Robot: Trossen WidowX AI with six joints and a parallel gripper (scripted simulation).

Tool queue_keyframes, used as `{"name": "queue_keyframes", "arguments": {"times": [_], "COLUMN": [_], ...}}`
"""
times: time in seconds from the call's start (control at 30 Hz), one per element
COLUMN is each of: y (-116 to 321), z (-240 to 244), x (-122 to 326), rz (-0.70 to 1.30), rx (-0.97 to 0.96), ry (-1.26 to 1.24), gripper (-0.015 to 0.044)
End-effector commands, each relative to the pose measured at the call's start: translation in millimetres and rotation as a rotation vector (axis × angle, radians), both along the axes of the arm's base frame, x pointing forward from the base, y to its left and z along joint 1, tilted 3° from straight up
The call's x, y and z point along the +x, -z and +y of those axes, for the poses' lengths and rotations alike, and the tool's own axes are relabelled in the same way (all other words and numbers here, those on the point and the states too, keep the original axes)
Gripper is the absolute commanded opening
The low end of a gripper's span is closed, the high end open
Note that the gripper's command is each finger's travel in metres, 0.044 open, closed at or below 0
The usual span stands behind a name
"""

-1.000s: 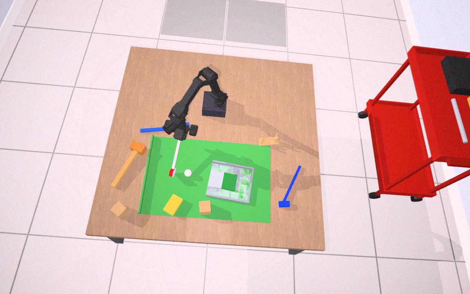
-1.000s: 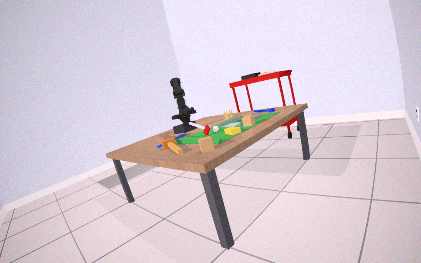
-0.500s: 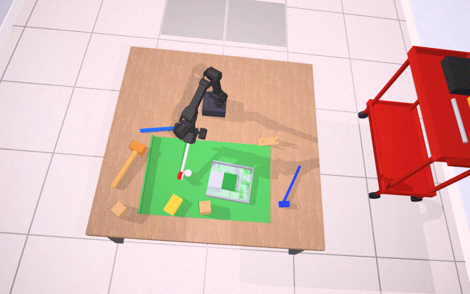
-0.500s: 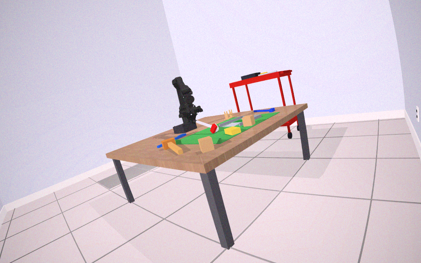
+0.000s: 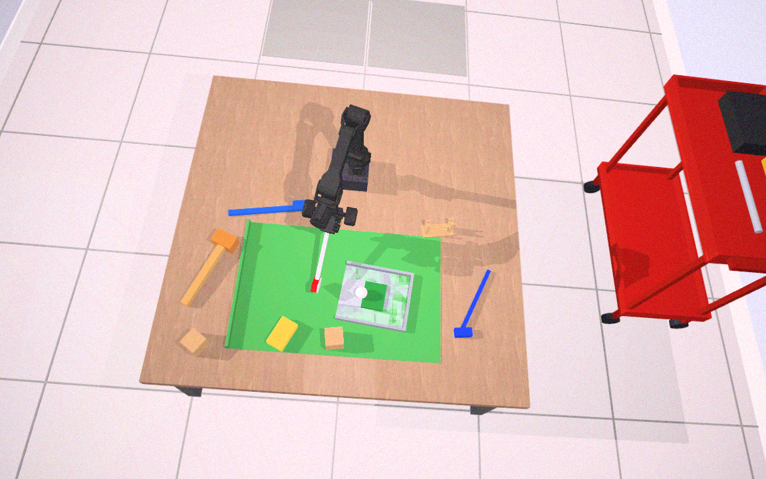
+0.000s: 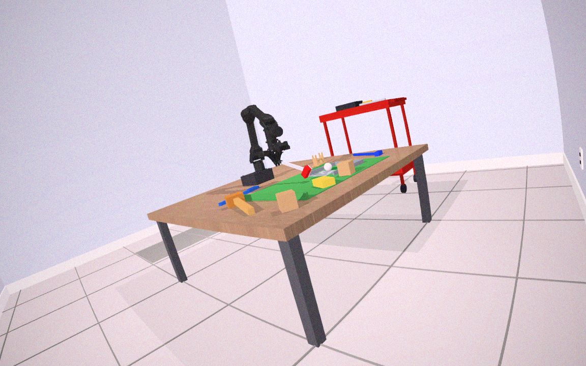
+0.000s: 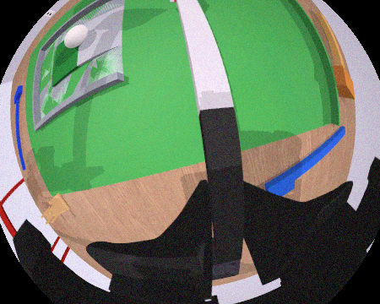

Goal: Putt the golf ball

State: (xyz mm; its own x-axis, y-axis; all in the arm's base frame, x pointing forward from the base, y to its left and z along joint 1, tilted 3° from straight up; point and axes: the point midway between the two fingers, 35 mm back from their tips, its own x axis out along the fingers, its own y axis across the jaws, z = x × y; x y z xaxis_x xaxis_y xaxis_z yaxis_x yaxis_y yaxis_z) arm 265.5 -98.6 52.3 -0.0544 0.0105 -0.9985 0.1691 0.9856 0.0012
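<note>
Jaws pinched on the dark grip end of the red putter (image 5: 320, 257); gripper (image 5: 327, 221) sits at the mat's far edge, pointing down and forward. White shaft runs from the jaws out over the green mat (image 5: 266, 267), angled downward, ending in the red head (image 5: 314, 285). In the exterior view the head (image 6: 305, 171) hangs a little above the mat, not touching.

Golf ball (image 5: 360, 291) sits on the grey ramp side of the raised green (image 5: 400, 297), at the left edge of its dark green centre patch; well apart from the putter head. Wrist view agrees: ball (image 7: 75, 35) on the grey slope beside the green square.

On the mat, near edge: yellow block (image 5: 281, 332) and tan cube (image 5: 333, 337). Off the mat: blue putter (image 5: 263, 209) just left of the gripper, another blue putter (image 5: 473, 305) to the right, orange mallet (image 5: 207, 266) and second tan cube (image 5: 193, 341) at left, small wooden rack (image 5: 438, 227) behind. Red cart (image 5: 695, 202) stands beside the table (image 5: 433, 148).
</note>
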Motion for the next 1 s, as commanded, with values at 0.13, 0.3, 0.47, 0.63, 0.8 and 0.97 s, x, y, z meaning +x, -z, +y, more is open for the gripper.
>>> {"name": "queue_keyframes", "arguments": {"times": [0.13, 0.3, 0.47, 0.63, 0.8, 0.97], "y": [-40, -31, -31, -31, -31, -31], "z": [-1, -1, -1, -1, -1, -1], "x": [4, 3, 3, 3, 3, 3], "rz": [-0.025, -0.018, -0.018, -0.018, -0.018, -0.018], "rx": [-0.011, -0.007, -0.007, -0.007, -0.007, -0.007], "ry": [0.005, 0.000, 0.000, 0.000, 0.000, 0.000], "gripper": [0.0000, 0.0000, 0.0000, 0.0000, 0.0000, 0.0000]}}
